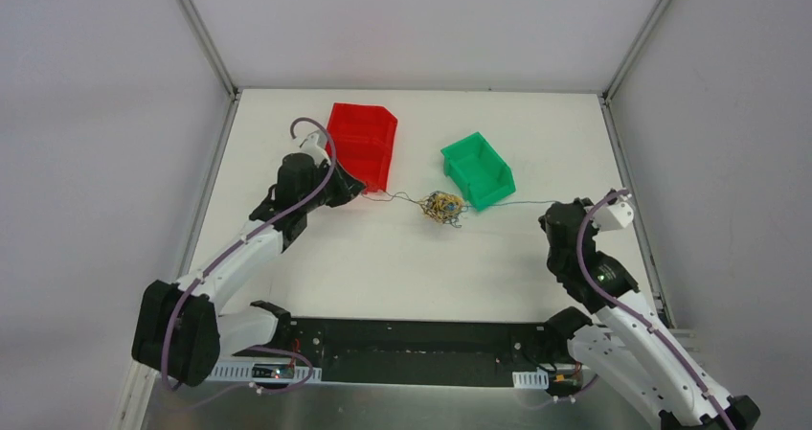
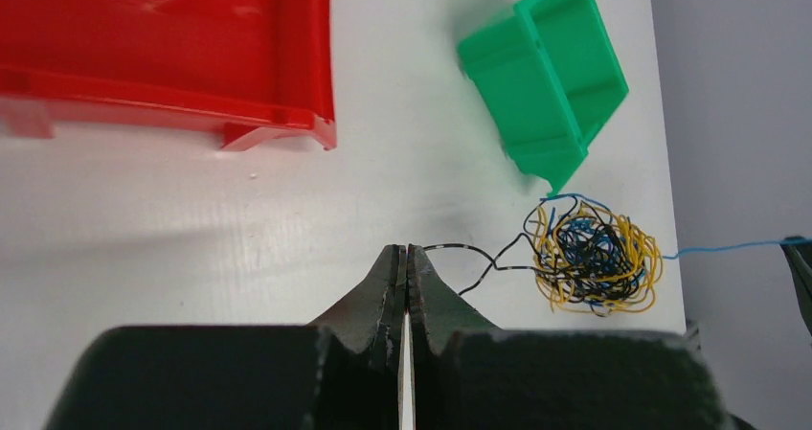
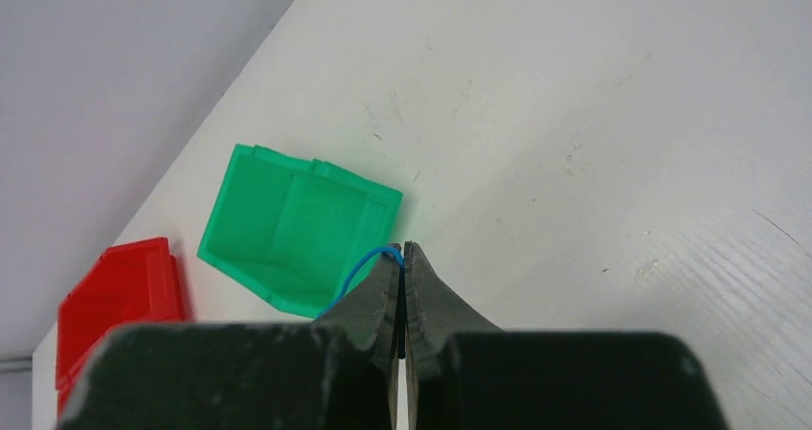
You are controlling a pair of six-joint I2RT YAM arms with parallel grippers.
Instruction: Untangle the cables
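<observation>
The cables [image 1: 443,206] are a small loopy clump of yellow, blue and dark wires in the middle of the table, just in front of the green bin; the clump also shows in the left wrist view [image 2: 596,253]. My left gripper [image 1: 359,191] [image 2: 403,250] is shut on a dark wire [image 2: 469,250] that runs right to the clump. My right gripper [image 1: 552,207] [image 3: 403,247] is shut on a blue wire [image 3: 359,270] that stretches left from it to the clump [image 1: 517,203].
A red bin [image 1: 364,144] stands at the back left, right beside my left gripper. A green bin [image 1: 477,169] stands at the back middle, just behind the clump. White walls close in the table at back and sides.
</observation>
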